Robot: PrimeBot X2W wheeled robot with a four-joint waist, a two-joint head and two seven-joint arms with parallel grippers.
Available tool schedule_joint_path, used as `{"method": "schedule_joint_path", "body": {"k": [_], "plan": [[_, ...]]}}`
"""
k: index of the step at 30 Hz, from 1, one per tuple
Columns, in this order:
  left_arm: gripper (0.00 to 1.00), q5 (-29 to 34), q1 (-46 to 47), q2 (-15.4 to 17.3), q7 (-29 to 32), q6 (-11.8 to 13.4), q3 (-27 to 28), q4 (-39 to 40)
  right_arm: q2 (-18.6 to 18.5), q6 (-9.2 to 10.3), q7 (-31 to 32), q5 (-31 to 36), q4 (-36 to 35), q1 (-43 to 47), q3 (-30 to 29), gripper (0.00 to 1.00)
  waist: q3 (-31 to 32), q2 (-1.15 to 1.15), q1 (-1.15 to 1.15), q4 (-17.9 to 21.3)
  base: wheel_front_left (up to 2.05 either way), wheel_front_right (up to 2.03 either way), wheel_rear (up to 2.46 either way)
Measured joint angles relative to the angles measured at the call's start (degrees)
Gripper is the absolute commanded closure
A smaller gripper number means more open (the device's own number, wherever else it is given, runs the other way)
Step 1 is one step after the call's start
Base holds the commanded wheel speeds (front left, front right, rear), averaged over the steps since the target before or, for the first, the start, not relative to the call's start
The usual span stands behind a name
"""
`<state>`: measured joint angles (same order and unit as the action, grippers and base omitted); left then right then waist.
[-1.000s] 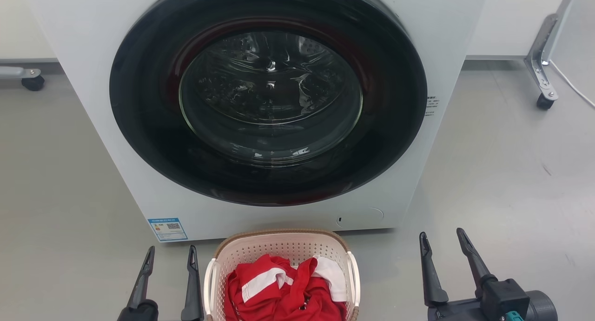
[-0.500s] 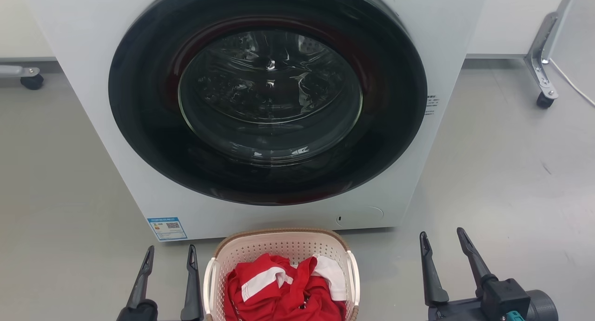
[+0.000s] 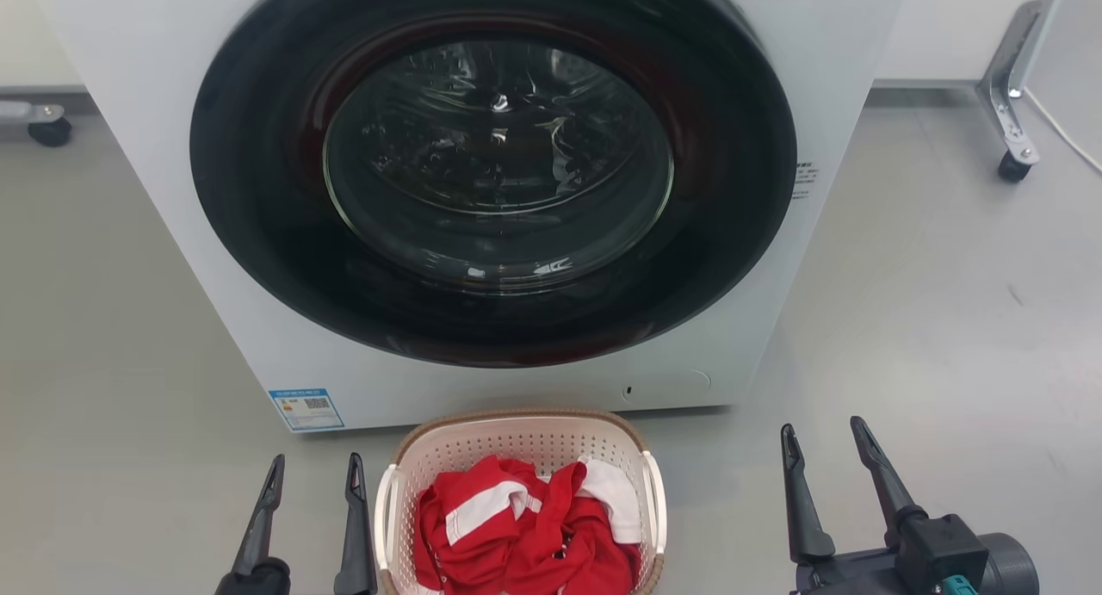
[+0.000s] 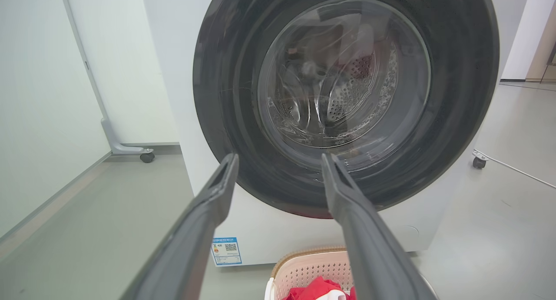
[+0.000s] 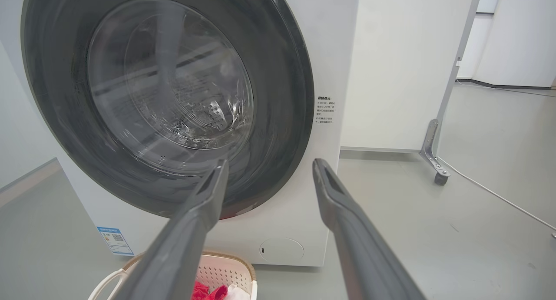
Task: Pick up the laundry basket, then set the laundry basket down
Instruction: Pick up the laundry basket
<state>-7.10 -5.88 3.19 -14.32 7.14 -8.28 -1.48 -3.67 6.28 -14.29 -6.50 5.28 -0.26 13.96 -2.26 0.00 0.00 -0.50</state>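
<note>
The laundry basket [image 3: 516, 440], cream perforated plastic with a brown woven-look rim and white side handles, stands on the floor just before the washing machine, holding red and white clothes [image 3: 525, 526]. My left gripper [image 3: 315, 468] is open, close beside the basket's left handle, nothing between its fingers. Well off to the basket's right, my right gripper [image 3: 822, 433] is open and empty. The basket [image 4: 308, 269] peeks in at the bottom of the left wrist view, under the open left gripper [image 4: 280, 160]. Its corner [image 5: 217, 271] sits low in the right wrist view, below the open right gripper [image 5: 269, 165].
A white front-loading washing machine [image 3: 491, 190] with a shut dark round door stands right behind the basket. Wheeled panel legs sit at far left [image 3: 47, 130] and far right [image 3: 1012, 160]. A white cable [image 3: 1067, 143] runs along the grey floor at right.
The whole head view has shifted slightly: the washing machine and basket sit a little higher in the picture, so the camera moved. Both grippers stay open beside the basket.
</note>
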Motion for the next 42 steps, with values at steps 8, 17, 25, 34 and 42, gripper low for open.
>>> {"method": "schedule_joint_path", "body": {"k": [8,17,25,34,42], "plan": [[0.00,0.0,0.9,0.0,0.0,0.0,0.0,0.3,0.0,-0.29,0.0,0.1,-1.1,-0.5,-0.6,0.00,-3.1,0.00,0.00,-0.1,0.00,0.00,0.00],[0.00,-0.2,7.7,-0.1,0.0,-0.2,-0.4,-1.8,-0.6,-1.33,0.0,0.1,-0.3,-6.5,-2.1,0.00,-9.4,0.00,0.01,-0.3,0.00,0.00,0.00],[0.00,-0.3,14.8,-0.4,-0.2,-0.9,-0.7,-7.2,-1.0,-2.10,-0.4,0.1,2.9,-12.3,-3.0,0.00,-15.9,0.00,0.01,-0.9,0.00,0.00,0.00],[0.00,-0.9,23.1,-0.8,-0.2,-1.7,-0.7,-13.5,-1.0,-2.75,-0.4,0.0,7.0,-18.4,-4.0,0.00,-23.4,0.01,0.02,-1.7,0.00,0.00,0.00],[0.00,-3.5,30.2,-1.0,-0.2,-2.1,-1.9,-19.9,-1.0,-2.82,-0.4,-0.2,11.5,-24.3,-4.7,0.00,-30.2,0.01,0.02,-2.5,0.00,0.00,0.00]]}}
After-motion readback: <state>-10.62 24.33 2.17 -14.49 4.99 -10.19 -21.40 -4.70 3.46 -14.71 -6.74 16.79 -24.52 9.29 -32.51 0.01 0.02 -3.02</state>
